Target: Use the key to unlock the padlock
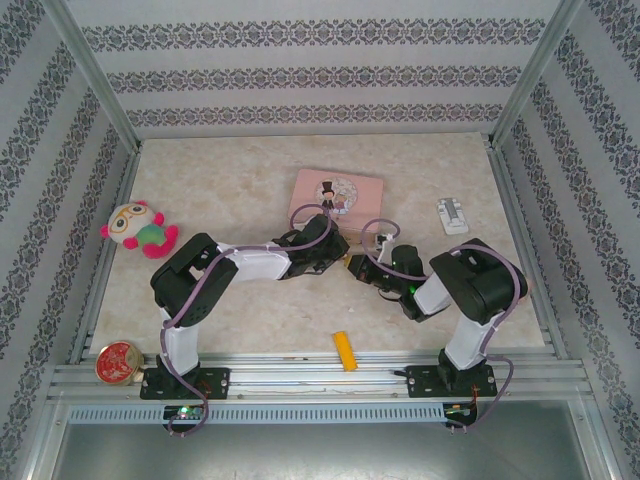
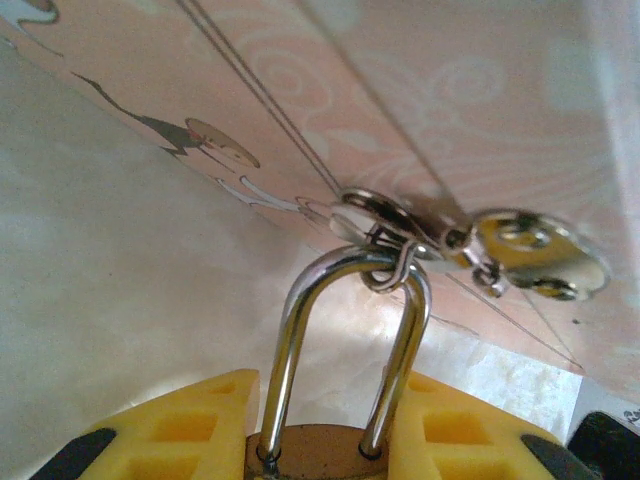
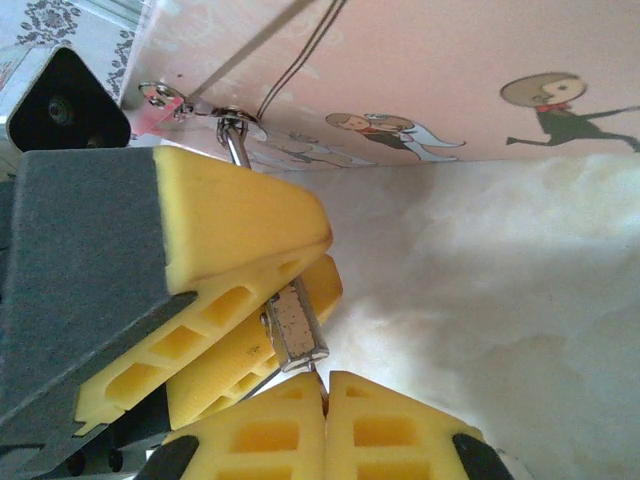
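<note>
The left tool [image 2: 322, 405] narrowly grips the padlock [image 2: 312, 462] body, its shackle [image 2: 290, 330] upright, just beside the pink tin [image 2: 450, 100]. The tin's clasp loop is threaded on the shackle. The right tool [image 3: 326, 392] is pinched shut at the padlock's base; its tips hold the key. The top view shows both tools meeting before the tin on the tabletop [image 1: 250, 310].

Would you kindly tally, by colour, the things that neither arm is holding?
Pink: 1, picture tin
Yellow: 1, bar
White: 1, small block
Red: 1, round disc
Multicoloured: 1, plush toy
Total: 5
</note>
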